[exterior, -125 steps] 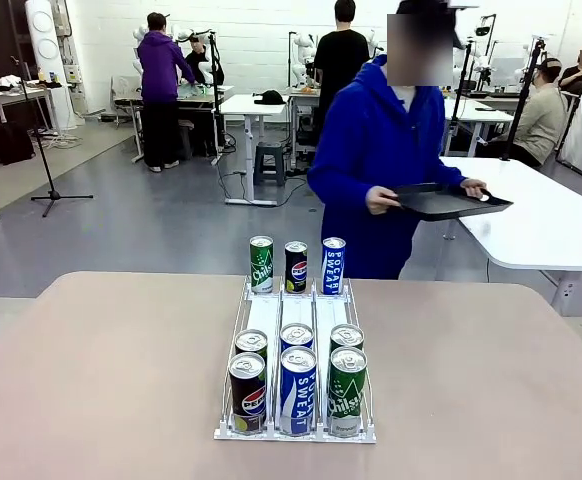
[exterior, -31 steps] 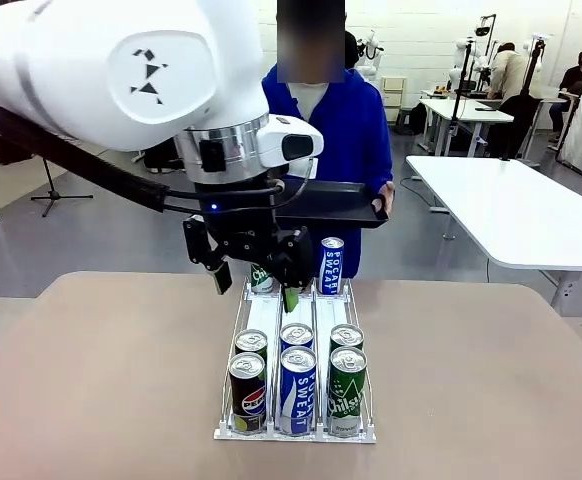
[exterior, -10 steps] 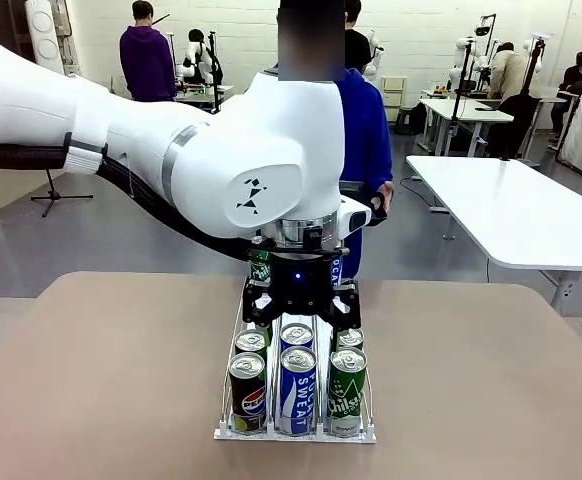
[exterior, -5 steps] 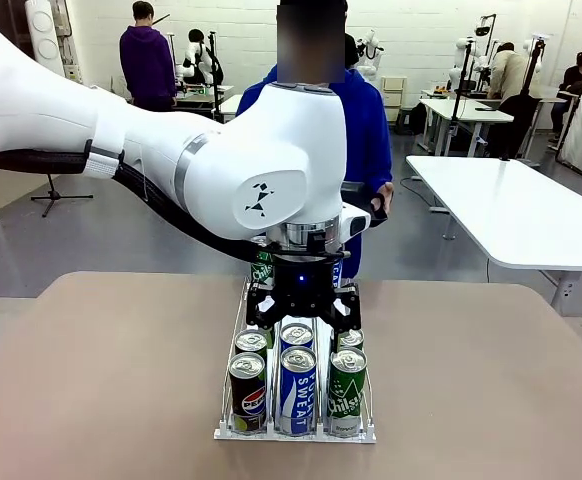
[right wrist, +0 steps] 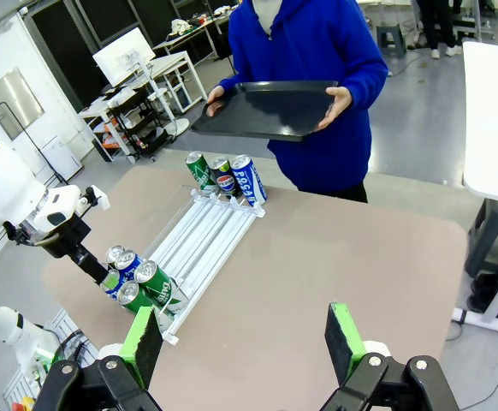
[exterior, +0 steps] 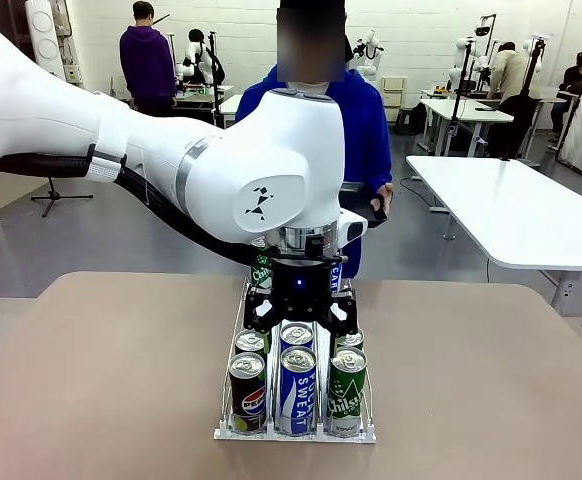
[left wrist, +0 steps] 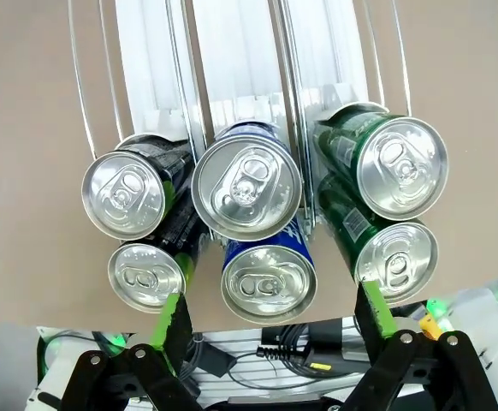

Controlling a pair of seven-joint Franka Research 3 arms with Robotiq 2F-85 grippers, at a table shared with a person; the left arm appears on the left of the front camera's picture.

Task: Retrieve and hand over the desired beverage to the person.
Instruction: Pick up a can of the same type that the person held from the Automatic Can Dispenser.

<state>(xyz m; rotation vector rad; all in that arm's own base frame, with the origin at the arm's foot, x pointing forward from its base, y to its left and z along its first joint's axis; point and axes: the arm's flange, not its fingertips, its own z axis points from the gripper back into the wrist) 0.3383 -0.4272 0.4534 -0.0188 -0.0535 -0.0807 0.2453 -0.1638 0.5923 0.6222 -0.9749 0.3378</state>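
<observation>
At the near end of the wire rack (exterior: 296, 436), 6 cans stand upright in 2 rows of 3 — long axes vertical, pull-tab tops up. The front row, left to right, is a Pepsi can (exterior: 247, 392), a Pocari Sweat can (exterior: 297, 392) and a green can (exterior: 347, 392). The row behind repeats those colours lane by lane.

The left gripper (exterior: 299, 320) hangs fingers-down over the middle lane with its jaws spread wide, 1 finger on either side of the second blue can (exterior: 297, 336). In the left wrist view the green pads (left wrist: 174, 317) flank the middle lane's 2 blue tops. The black and green cans crowd in close on both sides, with wire dividers between the lanes. Whether a pad touches any can I cannot tell.

The right gripper (right wrist: 243, 334) hovers high over the bare table (right wrist: 343, 248), well to the side of the rack, jaws also spread and holding nothing.

At the rack's far end stand 3 more cans (right wrist: 222, 180), upright; the left arm hides most of them in the front view. Just beyond the table edge the person (right wrist: 317, 51) in the blue hoodie holds a black tray (right wrist: 270, 107) level in both hands — 1 hand (right wrist: 339, 98) at each end.
</observation>
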